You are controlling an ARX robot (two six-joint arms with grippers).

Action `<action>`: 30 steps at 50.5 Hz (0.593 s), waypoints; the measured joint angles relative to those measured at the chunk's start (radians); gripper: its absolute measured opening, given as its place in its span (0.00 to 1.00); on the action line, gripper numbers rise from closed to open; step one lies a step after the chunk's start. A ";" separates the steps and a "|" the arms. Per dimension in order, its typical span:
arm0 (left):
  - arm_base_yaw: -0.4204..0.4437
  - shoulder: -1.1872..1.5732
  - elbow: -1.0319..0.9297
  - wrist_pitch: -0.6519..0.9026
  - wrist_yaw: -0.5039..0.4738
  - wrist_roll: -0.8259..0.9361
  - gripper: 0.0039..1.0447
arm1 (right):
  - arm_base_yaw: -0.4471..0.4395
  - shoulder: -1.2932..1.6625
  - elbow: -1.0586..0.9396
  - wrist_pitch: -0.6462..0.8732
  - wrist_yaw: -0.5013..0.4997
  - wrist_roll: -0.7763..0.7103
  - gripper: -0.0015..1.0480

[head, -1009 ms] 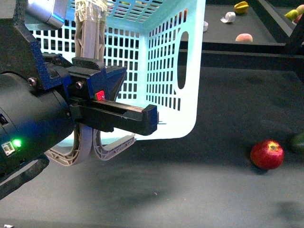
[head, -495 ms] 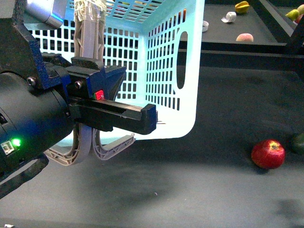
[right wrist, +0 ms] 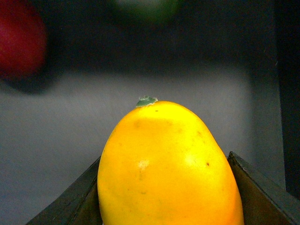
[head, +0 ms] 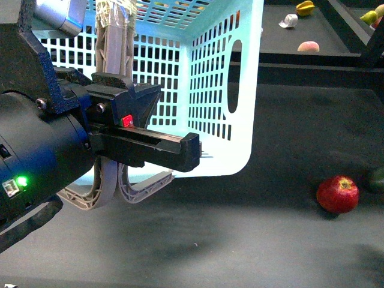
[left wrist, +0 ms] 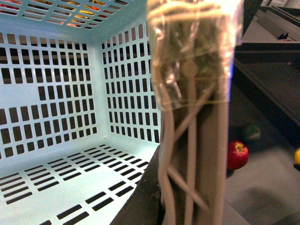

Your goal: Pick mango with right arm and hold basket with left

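The pale turquoise basket (head: 210, 90) hangs tilted above the dark table, raised by its grey-brown handles (head: 114, 54). My left gripper (head: 117, 90), black with a red mark and a green light, is shut on those handles. In the left wrist view the handles (left wrist: 197, 140) run up between the jaws, with the basket's slotted inside (left wrist: 56, 117) behind them. The basket looks empty. In the right wrist view the bright yellow mango (right wrist: 166, 168) sits between my right gripper's fingers (right wrist: 258, 187), held above the grey table. The right gripper (right wrist: 166, 197) is out of the front view.
A red apple (head: 338, 194) and a dark green fruit (head: 377, 179) lie on the table to the right of the basket. Both show blurred in the right wrist view, beyond the mango. A raised ledge at the back holds a peach-coloured fruit (head: 308, 46) and other small items.
The basket has swung slightly to the right in my left gripper. The apple and green fruit have not moved.
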 joint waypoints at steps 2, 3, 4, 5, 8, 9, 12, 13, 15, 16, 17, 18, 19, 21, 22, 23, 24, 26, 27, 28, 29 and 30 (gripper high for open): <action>0.000 0.000 0.000 0.000 0.000 0.000 0.05 | 0.018 -0.050 -0.021 0.000 -0.012 0.047 0.63; 0.000 0.000 0.000 0.000 0.000 0.000 0.05 | 0.030 -0.084 -0.034 -0.002 -0.018 0.068 0.63; 0.000 0.000 0.000 0.000 0.000 0.000 0.05 | 0.042 -0.119 -0.047 -0.007 -0.027 0.104 0.63; 0.000 0.000 0.000 0.000 0.000 0.000 0.05 | 0.055 -0.155 -0.060 -0.016 -0.034 0.127 0.63; 0.000 0.000 0.000 0.000 -0.001 0.000 0.05 | 0.105 -0.283 -0.107 -0.039 -0.066 0.232 0.63; 0.000 0.000 0.000 0.000 -0.001 0.000 0.05 | 0.121 -0.322 -0.121 -0.047 -0.072 0.269 0.63; 0.000 0.000 0.000 0.000 -0.002 0.000 0.05 | 0.155 -0.402 -0.145 -0.069 -0.079 0.319 0.63; 0.000 0.000 0.000 0.000 -0.002 0.000 0.05 | 0.174 -0.441 -0.156 -0.081 -0.083 0.353 0.63; 0.000 0.000 0.000 0.000 -0.002 0.000 0.05 | 0.203 -0.492 -0.168 -0.098 -0.088 0.388 0.63; 0.000 0.000 0.000 0.000 -0.002 0.000 0.05 | 0.224 -0.541 -0.179 -0.116 -0.090 0.422 0.63; 0.000 0.000 0.000 0.000 -0.002 0.000 0.05 | 0.234 -0.562 -0.182 -0.124 -0.091 0.435 0.63; 0.000 0.000 0.000 0.000 -0.002 0.000 0.05 | 0.255 -0.600 -0.188 -0.140 -0.092 0.462 0.63; 0.000 0.000 0.000 0.000 -0.002 0.000 0.05 | 0.288 -0.658 -0.196 -0.162 -0.090 0.500 0.63; 0.000 0.000 0.000 0.000 -0.002 0.000 0.05 | 0.312 -0.696 -0.200 -0.177 -0.086 0.526 0.63; 0.000 0.000 0.000 0.000 -0.002 0.000 0.05 | 0.347 -0.750 -0.204 -0.200 -0.078 0.558 0.63; 0.000 0.000 0.000 0.000 -0.001 0.000 0.05 | 0.371 -0.786 -0.205 -0.214 -0.071 0.588 0.63; 0.000 0.000 0.000 0.000 -0.001 0.000 0.05 | 0.395 -0.819 -0.205 -0.229 -0.064 0.612 0.63; 0.000 0.000 0.000 0.000 0.000 0.000 0.05 | 0.445 -0.881 -0.205 -0.257 -0.048 0.652 0.63; 0.000 0.000 0.000 0.000 0.000 0.000 0.05 | 0.470 -0.910 -0.205 -0.271 -0.038 0.681 0.63; 0.000 0.000 0.000 0.000 0.000 0.000 0.05 | 0.483 -0.924 -0.204 -0.278 -0.034 0.692 0.63; 0.000 0.000 0.000 0.000 0.000 0.000 0.05 | 0.508 -0.950 -0.204 -0.291 -0.023 0.709 0.63; 0.000 0.000 0.000 0.000 0.000 0.000 0.05 | 0.521 -0.962 -0.203 -0.297 -0.017 0.719 0.63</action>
